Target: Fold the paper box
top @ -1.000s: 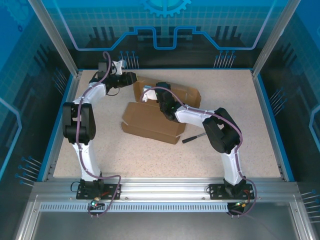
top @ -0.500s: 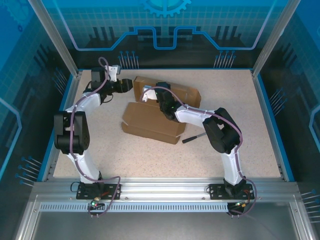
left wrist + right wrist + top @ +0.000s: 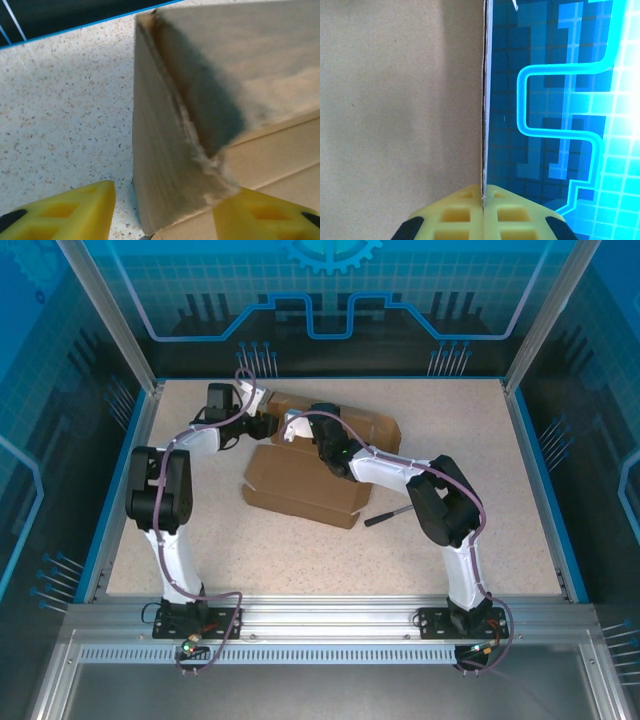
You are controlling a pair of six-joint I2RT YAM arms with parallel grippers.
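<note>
I judge the paper box (image 3: pixel 300 485) light, stiff; hold by edges (right gripper (image 3: pixel 483 200) clamps 1); left gripper (image 3: pixel 162 202) fingers apart astride far-left corner.

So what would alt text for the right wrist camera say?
The yellow-fingered right gripper is shut on the thin edge of the paper box, its brown cardboard on the left; a glowing blue patterned wall on the right.

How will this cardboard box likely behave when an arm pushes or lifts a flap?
Probably light: the cardboard mailer box is thin corrugated sheet. Panels likely stay stiff yet hinge at creases; the right gripper pinches one thin panel edge.
</note>
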